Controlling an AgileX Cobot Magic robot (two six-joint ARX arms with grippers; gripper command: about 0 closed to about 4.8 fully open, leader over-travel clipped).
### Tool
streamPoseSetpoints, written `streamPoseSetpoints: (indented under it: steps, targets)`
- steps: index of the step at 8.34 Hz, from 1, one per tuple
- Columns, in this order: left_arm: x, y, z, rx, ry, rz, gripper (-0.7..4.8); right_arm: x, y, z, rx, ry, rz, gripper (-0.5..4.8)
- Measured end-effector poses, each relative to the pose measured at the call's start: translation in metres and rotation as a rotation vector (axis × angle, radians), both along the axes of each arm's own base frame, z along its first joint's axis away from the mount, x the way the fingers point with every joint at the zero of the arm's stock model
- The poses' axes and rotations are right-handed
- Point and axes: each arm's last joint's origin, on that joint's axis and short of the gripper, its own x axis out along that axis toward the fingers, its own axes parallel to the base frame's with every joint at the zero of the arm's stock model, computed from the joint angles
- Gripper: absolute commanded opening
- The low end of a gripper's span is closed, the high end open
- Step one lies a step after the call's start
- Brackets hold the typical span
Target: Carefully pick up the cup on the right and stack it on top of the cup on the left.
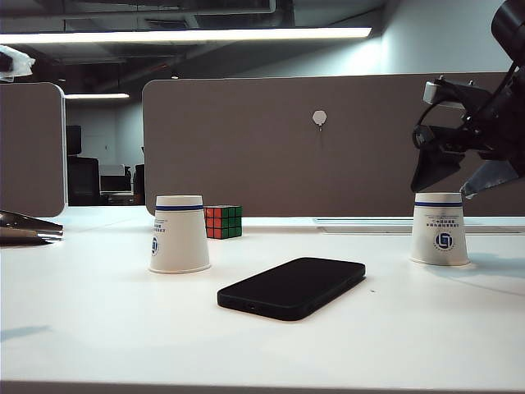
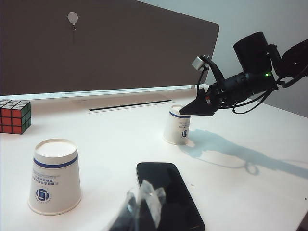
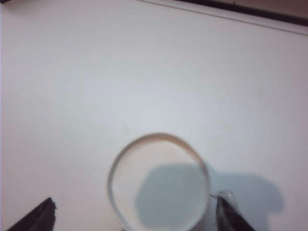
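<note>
The right gripper (image 3: pixel 134 214) hangs just above the right cup (image 3: pixel 159 180), jaws spread wide to either side of it and gripping nothing. That cup stands upside down on the table (image 1: pixel 123 328), well apart from the left cup (image 1: pixel 179 234), a phone (image 1: pixel 291 287) between them. The left gripper (image 2: pixel 139 204) hangs well above the table near the phone; its opening cannot be read. Grasping, lifting and stacking are all left to do.

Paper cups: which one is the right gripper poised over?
The right paper cup, under the open right gripper; the left paper cup by the Rubik's cube stands alone.
</note>
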Motion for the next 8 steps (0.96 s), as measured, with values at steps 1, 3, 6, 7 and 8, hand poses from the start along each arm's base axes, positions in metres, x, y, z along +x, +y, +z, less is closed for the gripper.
streamPoseSetpoints:
  steps: [1, 3, 6, 7, 8]
  targets:
    - [0.0, 0.0, 0.0, 0.0, 0.0, 0.0, -0.04, 0.001, 0.0, 0.001, -0.002, -0.014, -0.006, 3.95]
    - [0.0, 0.0, 0.0, 0.0, 0.0, 0.0, -0.04, 0.001, -0.001, 0.001, -0.019, -0.021, -0.031, 3.25]
    - [0.0, 0.0, 0.0, 0.0, 0.0, 0.0, -0.04, 0.002, -0.001, 0.001, -0.018, -0.022, -0.031, 4.79]
    - [0.0, 0.0, 0.0, 0.0, 0.0, 0.0, -0.04, 0.006, 0.0, -0.007, -0.008, -0.007, -0.02, 4.79]
    - [0.0, 0.0, 0.0, 0.0, 0.0, 0.0, -0.04, 0.011, 0.0, -0.017, -0.006, 0.003, -0.019, 4.79]
